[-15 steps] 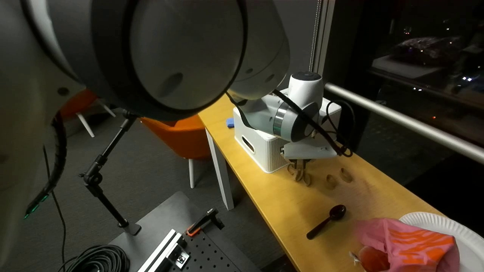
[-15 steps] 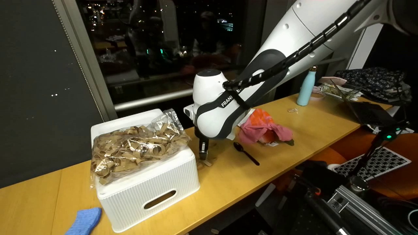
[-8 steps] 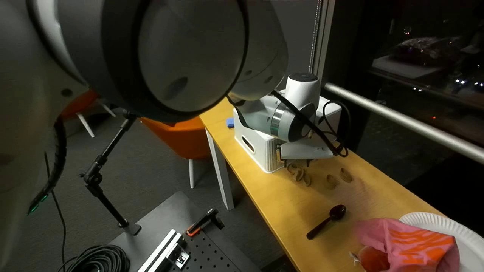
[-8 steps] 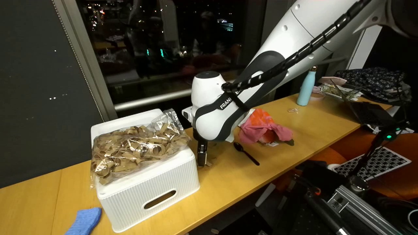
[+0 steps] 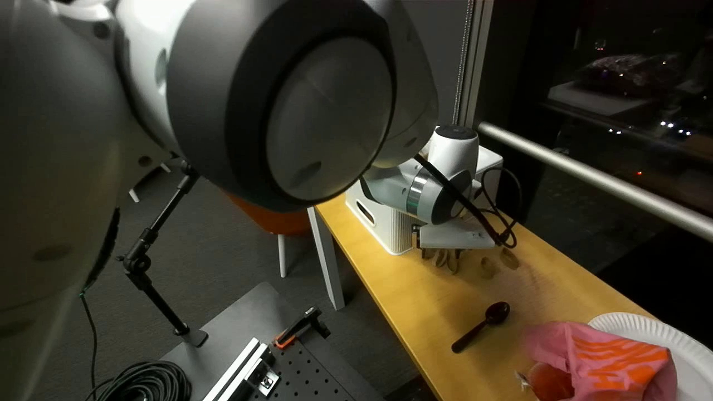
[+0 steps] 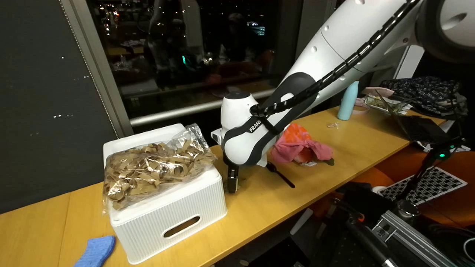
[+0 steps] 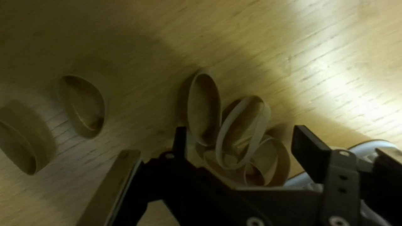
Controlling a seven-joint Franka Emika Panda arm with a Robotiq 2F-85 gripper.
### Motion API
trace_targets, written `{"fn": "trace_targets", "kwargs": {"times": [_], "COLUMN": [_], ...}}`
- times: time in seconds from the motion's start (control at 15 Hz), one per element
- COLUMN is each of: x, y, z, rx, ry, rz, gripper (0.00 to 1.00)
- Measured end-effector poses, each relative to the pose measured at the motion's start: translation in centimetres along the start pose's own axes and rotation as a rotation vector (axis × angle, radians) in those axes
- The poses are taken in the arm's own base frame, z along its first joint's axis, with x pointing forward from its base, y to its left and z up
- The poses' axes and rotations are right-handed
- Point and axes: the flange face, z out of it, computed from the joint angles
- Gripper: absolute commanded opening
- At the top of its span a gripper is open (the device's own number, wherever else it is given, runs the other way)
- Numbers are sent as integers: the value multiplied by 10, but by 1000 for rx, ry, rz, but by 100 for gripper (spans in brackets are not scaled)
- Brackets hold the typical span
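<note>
In the wrist view, my gripper stands open over a small cluster of tan cardboard rings lying on the wooden table. A pale ring leans on others between the spread fingers. The right finger is apart from the cluster; whether the left finger touches a ring I cannot tell. Two more rings lie separately to the left, one nearer and one at the edge of that view. In both exterior views the gripper is low beside the white ribbed box. The arm partly hides the rings.
A clear bag of cardboard rings lies on the box. A dark spoon, a pink-orange cloth and a white plate are on the table. A blue cloth lies past the box; a metal rail runs along the window.
The fingers have spread from nearly together to wide apart. The hand first drew up a little from the rings, then came down lower around them. The upper arm has sunk too.
</note>
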Motion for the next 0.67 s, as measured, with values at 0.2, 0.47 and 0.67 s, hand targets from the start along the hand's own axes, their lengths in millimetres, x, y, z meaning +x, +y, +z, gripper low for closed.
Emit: {"fn": "trace_targets", "kwargs": {"times": [0.2,0.47,0.67], "x": [1,3,8], "y": [4,6,6], "z": [5,8,4], "rx": [0,1,1], "ry": [2,4,11], "rz": [5,6,3], "gripper": [60,34,10]}}
